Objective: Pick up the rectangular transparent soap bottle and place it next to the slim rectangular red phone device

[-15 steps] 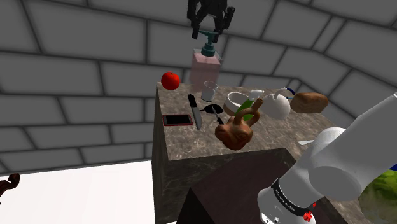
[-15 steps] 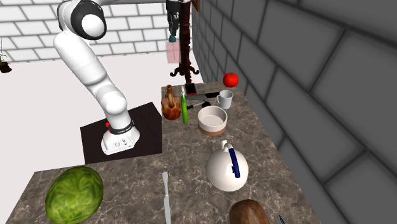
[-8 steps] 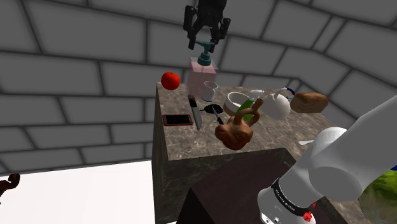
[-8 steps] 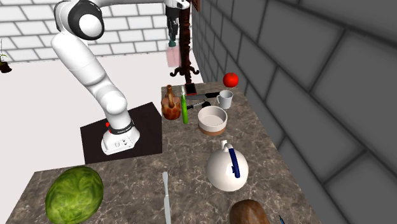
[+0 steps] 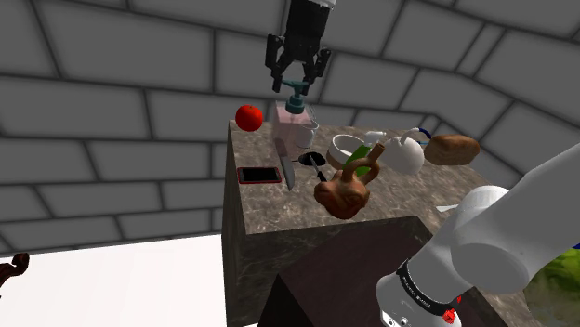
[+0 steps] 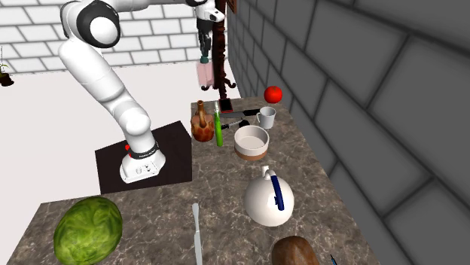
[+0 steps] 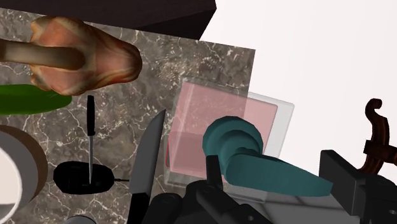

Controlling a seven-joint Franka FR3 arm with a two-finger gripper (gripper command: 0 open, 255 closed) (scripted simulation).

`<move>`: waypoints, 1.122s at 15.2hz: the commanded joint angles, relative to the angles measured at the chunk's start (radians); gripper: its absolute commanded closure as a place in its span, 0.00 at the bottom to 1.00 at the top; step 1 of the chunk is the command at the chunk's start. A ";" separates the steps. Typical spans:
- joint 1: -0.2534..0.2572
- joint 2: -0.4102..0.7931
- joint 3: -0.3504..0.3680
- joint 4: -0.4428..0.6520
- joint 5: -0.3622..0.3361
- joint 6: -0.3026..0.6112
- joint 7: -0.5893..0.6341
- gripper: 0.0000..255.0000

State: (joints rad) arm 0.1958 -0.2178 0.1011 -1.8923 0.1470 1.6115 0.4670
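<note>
Shoulder view: the gripper (image 5: 297, 80) is at upper centre of the frame, its fingers clamped on the teal pump (image 5: 297, 92) of the soap bottle (image 5: 294, 128). The bottle hangs upright, with a pinkish see-through body, over the far end of the marble table (image 5: 279, 223). The red phone (image 5: 259, 175) lies flat, lower left of the bottle and apart from it. A knife (image 5: 284, 163) lies just beside the phone's right edge. A red fruit (image 5: 248, 117) sits left of the bottle.

Second exterior view: you see the gripper (image 6: 203, 47) at top centre, in front of a dark coat stand (image 6: 220, 64). The bottle (image 6: 204, 73) hangs below it, off the table (image 6: 226, 188).

Wrist view: the fingers (image 7: 353, 188) flank the pump (image 7: 254, 159) and grip it. The bottle's pink body (image 7: 210, 127) is beyond them, over the table's edge (image 7: 191, 70). The knife (image 7: 147, 168) is just beside the bottle, and a brown jug (image 7: 83, 54) is further off.
</note>
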 commanded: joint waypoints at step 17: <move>0.003 0.007 0.006 -0.233 0.007 0.240 -0.028 1.00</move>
State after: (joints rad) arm 0.1982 -0.2121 0.1069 -2.1137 0.1535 1.8371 0.4406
